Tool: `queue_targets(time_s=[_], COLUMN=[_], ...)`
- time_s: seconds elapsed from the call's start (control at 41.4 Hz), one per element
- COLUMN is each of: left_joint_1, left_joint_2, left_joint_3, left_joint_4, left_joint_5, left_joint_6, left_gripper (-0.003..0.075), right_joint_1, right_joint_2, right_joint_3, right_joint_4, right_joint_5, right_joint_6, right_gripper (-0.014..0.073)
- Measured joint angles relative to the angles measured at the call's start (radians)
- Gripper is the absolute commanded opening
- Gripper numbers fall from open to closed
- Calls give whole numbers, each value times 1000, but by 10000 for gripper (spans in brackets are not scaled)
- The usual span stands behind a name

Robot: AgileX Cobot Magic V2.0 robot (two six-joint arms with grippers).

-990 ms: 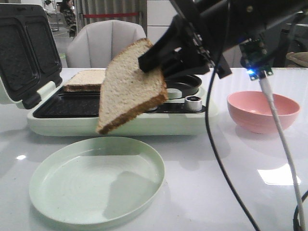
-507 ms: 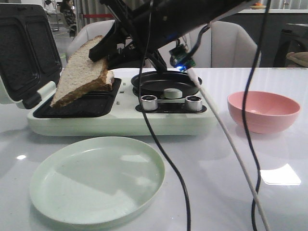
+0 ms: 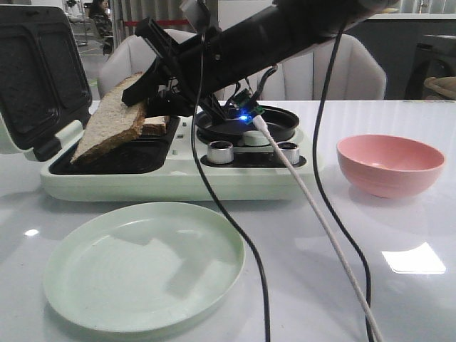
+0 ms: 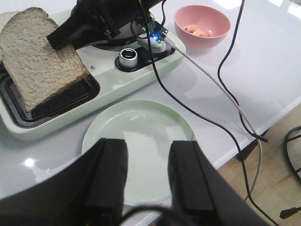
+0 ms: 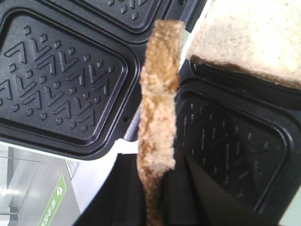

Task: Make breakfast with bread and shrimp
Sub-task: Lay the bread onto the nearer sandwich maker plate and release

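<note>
My right gripper (image 3: 148,87) reaches in from the right and is shut on one bread slice (image 3: 108,130). The slice hangs tilted over the left black grill plate (image 3: 139,157) of the sandwich maker, its lower corner down at the plate. In the right wrist view this slice (image 5: 159,103) shows edge-on between the shut fingers of the right gripper (image 5: 157,197). A second bread slice (image 5: 249,37) lies flat at the back of the grill. Shrimp (image 4: 197,31) lie in the pink bowl (image 4: 202,21). My left gripper (image 4: 148,174) is open and empty above the green plate (image 4: 141,136).
The sandwich maker (image 3: 178,182) has its lid (image 3: 35,71) raised at the left and a small black pan (image 3: 278,127) with two knobs on its right half. The pink bowl (image 3: 390,164) stands to the right. Cables (image 3: 313,214) hang over the table beside the green plate (image 3: 142,263).
My right gripper has carried the bread slice leftward from above the maker's middle to the left grill plate and lowered it. The slice's lower corner now sits at the plate.
</note>
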Motion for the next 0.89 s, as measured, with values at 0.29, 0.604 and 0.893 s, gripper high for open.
queue_targets(time_s=[0.29,0.604,0.893], left_joint_1=[0,0,0], left_joint_2=[0,0,0], left_joint_3=[0,0,0], left_joint_4=[0,0,0], left_joint_5=[-2,-4,-4], left_joint_6=[0,0,0], left_gripper=[301,301,301], right_joint_1=[2,4,8], right_joint_2=[17,17,17], right_joint_3=[-2,-2,-2], right_joint_4=[-2,-19,-20], right_joint_5=[0,-6,-6], right_joint_6=[2,2,4], right_gripper=[204,424,444])
